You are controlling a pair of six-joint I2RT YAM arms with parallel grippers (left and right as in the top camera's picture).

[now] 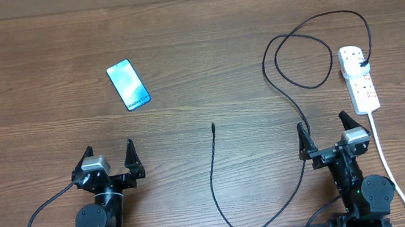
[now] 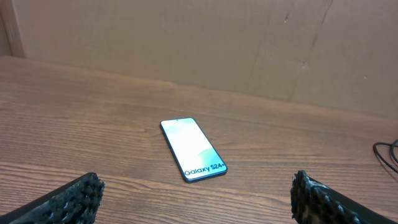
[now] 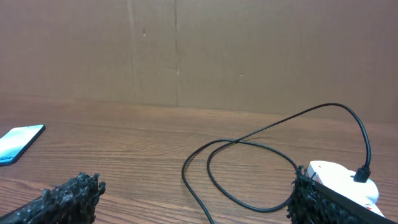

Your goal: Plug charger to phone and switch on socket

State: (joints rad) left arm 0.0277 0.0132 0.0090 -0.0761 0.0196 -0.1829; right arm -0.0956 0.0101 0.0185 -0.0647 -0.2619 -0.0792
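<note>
Overhead, phone [image 1: 128, 85] screen-up at left on wooden table [image 1: 36, 54], charger [image 1: 289, 98] plugged into socket [image 1: 359, 78] at right, its free tip mid-table, left gripper [image 1: 108, 147] and right gripper [image 1: 321, 121] both spread, empty, left wrist, screen reads "Galaxy S24+", right wrist, cable loop beside socket.

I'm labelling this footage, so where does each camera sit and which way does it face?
Overhead: above the table, looking straight down on the phone, charger cable and power strip; the left end effector and right end effector show open at the bottom.
Left wrist: low behind the left end effector, facing forward at the phone; its fingertips frame the lower corners.
Right wrist: low behind the right end effector, facing the charger cable's loop and the power strip; its fingertips show likewise.
Shared: the phone appears in all three.
</note>
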